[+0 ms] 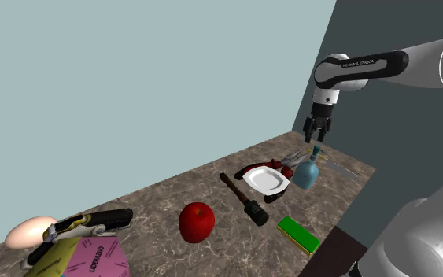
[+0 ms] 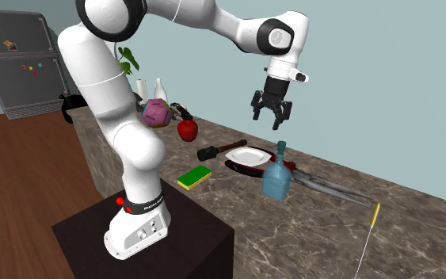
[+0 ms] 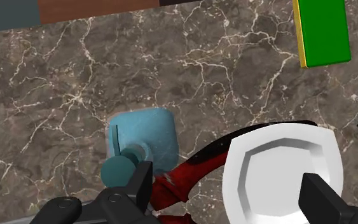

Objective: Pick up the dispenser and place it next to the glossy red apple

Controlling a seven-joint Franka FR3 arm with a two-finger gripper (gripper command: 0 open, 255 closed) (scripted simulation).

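The dispenser (image 1: 307, 171) is a light blue bottle with a teal pump top, upright on the marble counter beside a white dish. It also stands in the second exterior view (image 2: 276, 178) and under my hand in the wrist view (image 3: 140, 144). My gripper (image 1: 316, 138) (image 2: 272, 122) hangs open in the air a little above the pump, touching nothing. In the wrist view the gripper (image 3: 229, 191) has its fingers wide apart, one finger near the pump top, the other over the dish. The glossy red apple (image 1: 197, 222) (image 2: 187, 130) lies far off toward the shoulder view's left.
A white dish (image 1: 265, 180) (image 3: 284, 175) on the red handles of a pair of shears sits beside the dispenser. A dark-handled tool (image 1: 245, 200), a green and yellow sponge (image 1: 298, 234) (image 3: 321, 32), tongs (image 2: 324, 188), a pink box (image 1: 95, 258) and an egg-like object (image 1: 29, 231) share the counter. Counter edge runs near the sponge.
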